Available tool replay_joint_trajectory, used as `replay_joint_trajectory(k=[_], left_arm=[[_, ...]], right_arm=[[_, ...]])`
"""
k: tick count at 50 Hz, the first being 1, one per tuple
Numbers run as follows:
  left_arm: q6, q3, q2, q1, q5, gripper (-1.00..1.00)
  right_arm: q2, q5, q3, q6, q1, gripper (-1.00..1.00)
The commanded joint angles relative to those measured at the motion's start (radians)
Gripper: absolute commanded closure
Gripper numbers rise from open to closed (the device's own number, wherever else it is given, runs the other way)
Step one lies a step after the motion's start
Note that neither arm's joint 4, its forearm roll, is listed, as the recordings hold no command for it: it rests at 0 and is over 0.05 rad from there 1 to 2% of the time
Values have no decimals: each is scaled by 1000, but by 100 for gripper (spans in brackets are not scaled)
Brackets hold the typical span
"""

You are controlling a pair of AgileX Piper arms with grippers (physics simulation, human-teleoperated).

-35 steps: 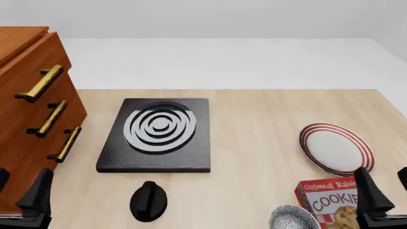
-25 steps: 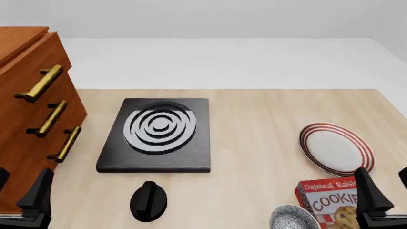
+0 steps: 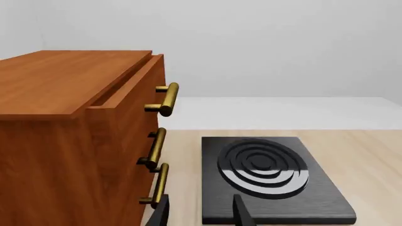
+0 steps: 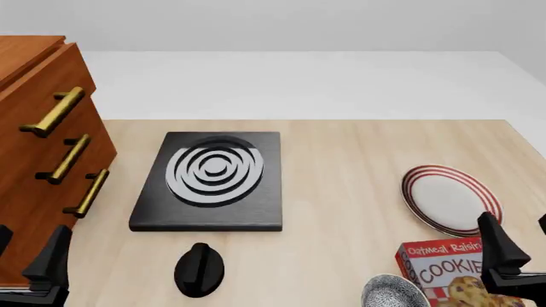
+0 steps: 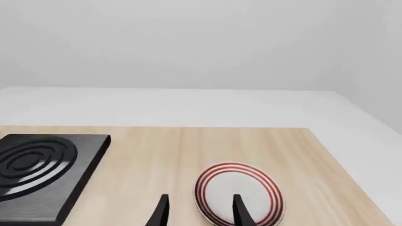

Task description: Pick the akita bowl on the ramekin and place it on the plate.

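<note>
A pale wooden table (image 4: 350,185) stands on a light grey floor (image 4: 298,83) before a plain white wall (image 5: 201,42). At its left edge sits a reddish-brown wooden drawer cabinet (image 4: 34,153) with brass bar handles (image 4: 58,112), evenly lit.

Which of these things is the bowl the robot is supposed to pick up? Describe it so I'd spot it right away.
Start at the red cookie box near the table's front right corner. Just left of it, cut off by the picture's bottom edge, sits the akita bowl. It is speckled grey and white inside with a pale rim, unlike the wider red-ringed plate behind the box.
</note>
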Motion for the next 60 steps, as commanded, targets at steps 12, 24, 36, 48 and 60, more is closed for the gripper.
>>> replay_joint_trajectory(k=[12,24,36,48,60], left_arm=[[0,1,4,0,-5,-100],[0,-1,2,0,-1,-100],[0,-3,4,0,-1,-100],[0,-3,6,0,-4,-100],[0,-1,6,0,-6,-100]], right_arm=[[137,286,-374,50,104,-100],[249,457,-510,-44,135,-100],[384,592,-594,-114,202,-100],[453,696,-636,-100,328,-100],[506,709,-573,-131,387,-100]])
